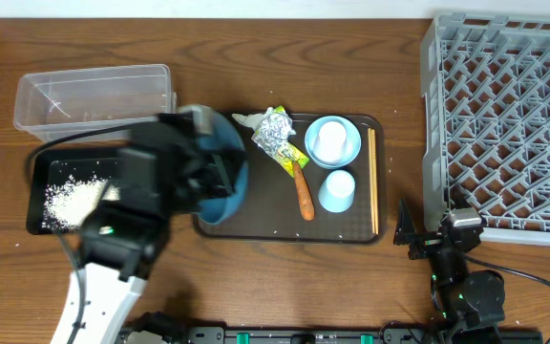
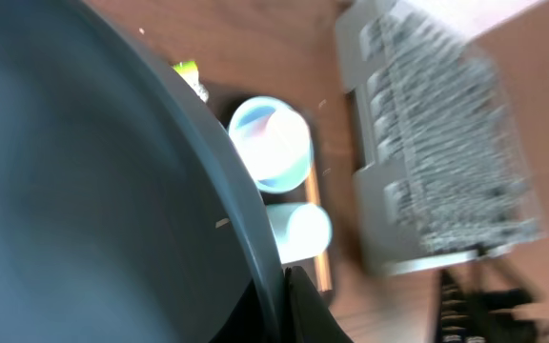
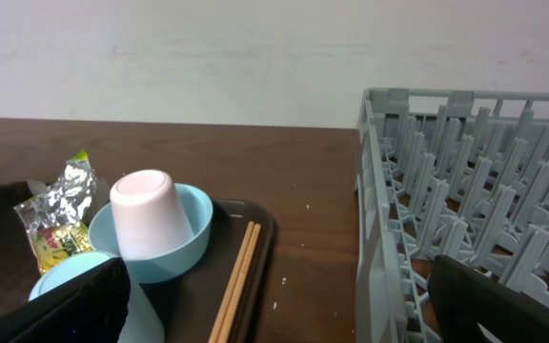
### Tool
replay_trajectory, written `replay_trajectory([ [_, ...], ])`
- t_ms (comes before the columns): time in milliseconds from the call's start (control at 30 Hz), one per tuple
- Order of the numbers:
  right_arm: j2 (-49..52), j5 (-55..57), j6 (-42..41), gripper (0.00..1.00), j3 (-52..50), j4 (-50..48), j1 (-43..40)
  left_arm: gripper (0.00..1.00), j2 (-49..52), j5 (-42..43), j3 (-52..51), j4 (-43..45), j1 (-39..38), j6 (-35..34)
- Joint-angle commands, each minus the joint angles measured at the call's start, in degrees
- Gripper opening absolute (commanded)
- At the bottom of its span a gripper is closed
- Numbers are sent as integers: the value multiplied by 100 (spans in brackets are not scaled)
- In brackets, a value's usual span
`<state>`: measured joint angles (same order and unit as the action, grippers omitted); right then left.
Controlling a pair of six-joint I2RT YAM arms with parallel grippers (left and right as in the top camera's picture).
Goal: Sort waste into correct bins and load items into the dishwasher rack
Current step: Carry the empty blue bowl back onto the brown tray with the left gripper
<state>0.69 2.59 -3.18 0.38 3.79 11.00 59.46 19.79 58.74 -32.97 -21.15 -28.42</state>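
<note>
Blue is filling my left wrist view, because the left end effector [image 2: 276,307] is squeezing the rim of the big dark-blue bowl [image 1: 231,191]. From above, the bowl is leaning steeply at the left edge of the brown tray [image 1: 351,230], in the middle of the frame. Just left of it, white rice [image 1: 72,203] is lying in the black tray [image 1: 41,177], and the clear tub [image 1: 94,96] is sitting above that. On the brown tray, the silver foil [image 1: 273,134], the yellow-green wrapper [image 1: 292,159] and the orange stick [image 1: 304,198] are lying close together. A white cup [image 1: 329,140] is standing upside down in the small pale-blue bowl [image 1: 351,143], with a pale-blue cup [image 1: 337,191] below and chopsticks [image 1: 372,182] to the right. The grey rack [image 1: 504,124] is filling the upper right. My right end effector [image 3: 274,295] is hovering wide open low over the bench [image 1: 256,38], at the lower right beside the rack.
</note>
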Motion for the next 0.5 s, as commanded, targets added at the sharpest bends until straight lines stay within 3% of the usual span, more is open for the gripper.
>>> replay_trajectory([
  [0,-31,59,72,99,-9,22,-52,6,286,-1853,63,63,-778,273],
  [233,-31,59,70,99,-7,22,-55,6,1438,-3375,63,116,-1786,269],
  [467,-31,59,70,99,-7,22,-55,6,2516,-3445,63,409,-2015,271],
])
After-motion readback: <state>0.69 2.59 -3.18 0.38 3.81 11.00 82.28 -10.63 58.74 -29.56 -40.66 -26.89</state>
